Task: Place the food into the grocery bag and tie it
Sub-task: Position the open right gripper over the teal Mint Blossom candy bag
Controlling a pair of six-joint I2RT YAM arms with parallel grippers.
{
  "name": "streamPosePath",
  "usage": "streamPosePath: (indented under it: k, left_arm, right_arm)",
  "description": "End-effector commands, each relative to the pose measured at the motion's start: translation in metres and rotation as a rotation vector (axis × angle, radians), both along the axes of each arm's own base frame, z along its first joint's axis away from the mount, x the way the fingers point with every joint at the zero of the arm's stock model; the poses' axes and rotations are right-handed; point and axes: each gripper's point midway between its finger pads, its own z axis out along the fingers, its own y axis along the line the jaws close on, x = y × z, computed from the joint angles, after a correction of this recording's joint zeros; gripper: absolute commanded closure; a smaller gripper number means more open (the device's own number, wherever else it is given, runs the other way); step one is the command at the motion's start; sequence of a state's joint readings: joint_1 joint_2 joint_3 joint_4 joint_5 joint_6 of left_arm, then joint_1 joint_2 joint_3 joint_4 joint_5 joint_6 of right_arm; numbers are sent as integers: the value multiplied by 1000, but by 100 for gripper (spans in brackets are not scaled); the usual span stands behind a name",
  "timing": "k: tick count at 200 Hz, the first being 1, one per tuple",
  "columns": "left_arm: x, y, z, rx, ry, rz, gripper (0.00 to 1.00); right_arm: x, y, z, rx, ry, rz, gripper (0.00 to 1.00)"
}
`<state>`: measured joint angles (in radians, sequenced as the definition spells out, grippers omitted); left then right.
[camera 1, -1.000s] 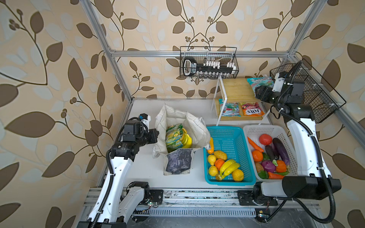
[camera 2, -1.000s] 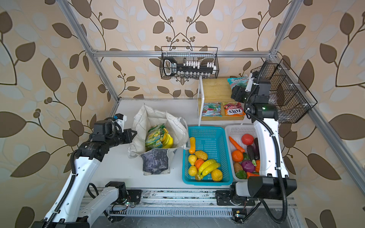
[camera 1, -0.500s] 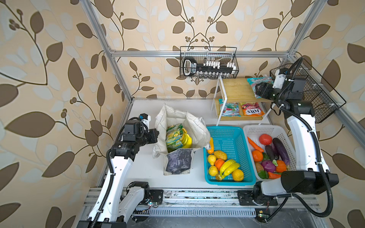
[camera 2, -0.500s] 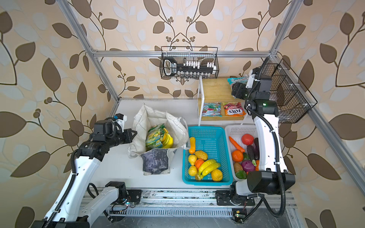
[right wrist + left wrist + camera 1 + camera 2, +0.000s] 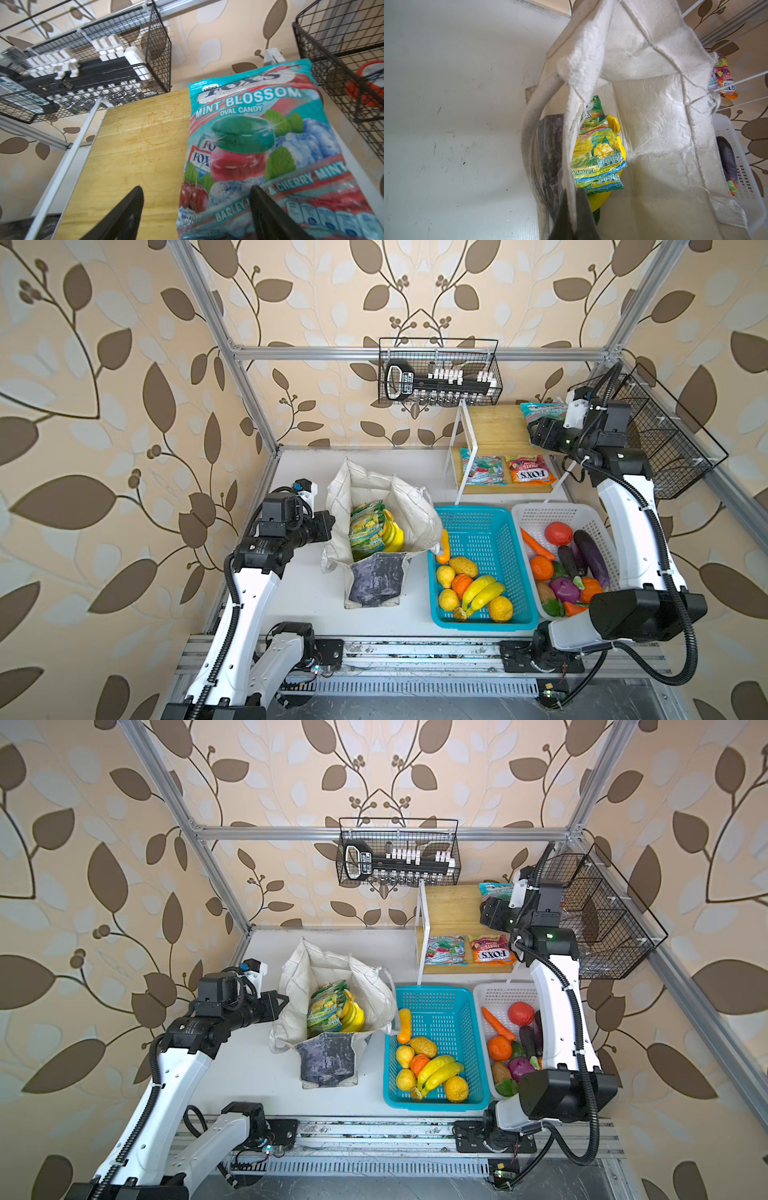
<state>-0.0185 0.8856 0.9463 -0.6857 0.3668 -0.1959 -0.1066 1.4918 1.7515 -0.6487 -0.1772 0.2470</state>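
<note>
The grocery bag (image 5: 415,510), off-white cloth with a dark marbled panel (image 5: 328,1060), stands open left of centre in both top views. Green-yellow snack packets (image 5: 365,526) and a yellow banana bunch (image 5: 392,535) lie inside it. My left gripper (image 5: 573,207) is shut on the bag's near cloth edge, and the left gripper (image 5: 328,522) holds the bag's left side. My right gripper (image 5: 195,207) is open above the wooden upper shelf (image 5: 135,155). Its jaws straddle the near edge of a teal-red mint candy packet (image 5: 259,145) lying there, the same packet (image 5: 544,414) at back right.
A turquoise basket (image 5: 469,512) holds toy fruit, and a white basket (image 5: 540,510) holds toy vegetables. Two more snack packets (image 5: 482,470) (image 5: 528,468) lie on the lower shelf. A black wire basket (image 5: 440,373) hangs on the back rail, and another wire basket (image 5: 673,439) hangs beside the right arm.
My right wrist has shifted a little over the upper shelf, closer to the teal-red packet. The left arm and the bag have not moved.
</note>
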Motion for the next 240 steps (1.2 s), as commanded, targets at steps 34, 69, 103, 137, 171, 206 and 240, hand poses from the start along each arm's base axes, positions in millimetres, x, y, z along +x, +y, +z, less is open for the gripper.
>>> streamPosePath:
  k: [34, 69, 103, 137, 171, 206, 240]
  left_arm:
    - [-1, -4, 7, -2, -23, -26, 100]
    - [-1, -3, 7, 0, -24, -22, 100]
    - [-1, -3, 7, 0, -26, -23, 100]
    - [-2, -3, 9, -1, -30, -23, 100]
    - [-2, -3, 9, -2, -34, -26, 100]
    - [-2, -4, 8, -9, -28, -29, 100]
    - [-1, -4, 9, -7, -28, -27, 100]
  right_arm:
    - [-4, 55, -10, 98, 31, 178, 19]
    - [-4, 63, 9, 127, -19, 189, 19]
    - [-19, 48, 32, 87, -66, 113, 5]
    - [-40, 34, 50, 93, -129, 54, 0]
    - [-58, 14, 44, 99, -129, -18, 0]
    - [-58, -1, 22, 208, -87, -21, 2]
    - [-52, -17, 2, 203, -47, -75, 4]
